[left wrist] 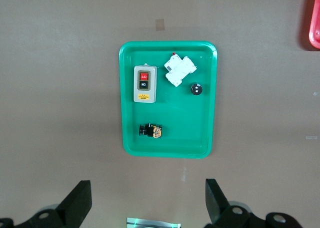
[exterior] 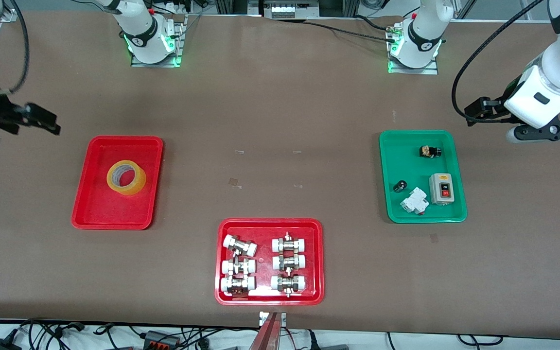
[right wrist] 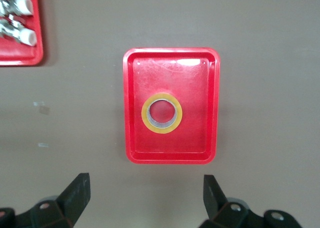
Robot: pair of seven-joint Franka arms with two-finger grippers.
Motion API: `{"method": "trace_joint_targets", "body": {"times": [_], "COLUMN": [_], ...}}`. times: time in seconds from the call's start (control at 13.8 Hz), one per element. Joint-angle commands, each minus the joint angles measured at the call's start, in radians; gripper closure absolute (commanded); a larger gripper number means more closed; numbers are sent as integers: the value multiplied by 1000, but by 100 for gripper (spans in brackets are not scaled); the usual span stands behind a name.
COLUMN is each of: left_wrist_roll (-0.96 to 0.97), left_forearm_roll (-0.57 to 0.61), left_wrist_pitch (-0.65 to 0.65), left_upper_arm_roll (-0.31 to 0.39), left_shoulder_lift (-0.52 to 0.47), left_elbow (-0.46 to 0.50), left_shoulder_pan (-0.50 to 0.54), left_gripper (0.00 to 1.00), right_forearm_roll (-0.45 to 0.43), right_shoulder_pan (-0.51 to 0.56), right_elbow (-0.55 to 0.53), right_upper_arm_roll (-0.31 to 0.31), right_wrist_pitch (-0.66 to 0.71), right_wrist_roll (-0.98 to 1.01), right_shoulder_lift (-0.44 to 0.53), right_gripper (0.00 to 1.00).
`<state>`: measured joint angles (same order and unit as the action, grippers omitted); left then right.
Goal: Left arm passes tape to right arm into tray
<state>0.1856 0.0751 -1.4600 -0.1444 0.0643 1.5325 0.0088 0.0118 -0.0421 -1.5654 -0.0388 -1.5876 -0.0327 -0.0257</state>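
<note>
The tape (exterior: 126,177) lies flat in the red tray (exterior: 95,214) — light, rigid, likely best pinched across its wall through the core. Left gripper (left wrist: 145,200) and right gripper (right wrist: 145,200) hover aside, fingers spread, empty.

**Brown bench under even light, cables along its edges**

A wide bench (exterior: 280,121) with a matte brown cover fills nearly the whole front view. Its surface is bare in the middle apart from a few small pieces of clear tape (exterior: 234,182) stuck flat to it. Along the edge nearest the front camera runs a pale strip with black cables and plugs (exterior: 163,336) lying on it. At the edge by the bases stand metal frame profiles (exterior: 280,7) and more black cables. The light is even and soft, with no hard shadows.
</note>
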Motion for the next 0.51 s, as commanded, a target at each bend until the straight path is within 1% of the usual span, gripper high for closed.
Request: {"method": "trace_joint_targets", "body": {"times": [0.0,0.36,0.43], "left_wrist_roll": [-41,-32,-31], "left_forearm_roll": [-23,-32,-32], "left_wrist_pitch": [-13,-45,-45], "left_upper_arm_roll": [17,8,8], "left_shoulder_lift": [-31,-21,-21], "left_elbow": [32,23,23], "left_shoulder_pan": [28,25,25], "left_gripper": [0,0,0], "right_forearm_roll": [-18,-18,-13], "right_shoulder_pan": [-9,-1,2], "right_elbow": [-71,7,42], "right_upper_arm_roll": [0,-1,-1], "right_wrist_pitch": [-3,12,18], "right_wrist_roll": [-61,-35,-35], "right_shoulder_lift": [85,43,26], "right_gripper": [0,0,0]}}
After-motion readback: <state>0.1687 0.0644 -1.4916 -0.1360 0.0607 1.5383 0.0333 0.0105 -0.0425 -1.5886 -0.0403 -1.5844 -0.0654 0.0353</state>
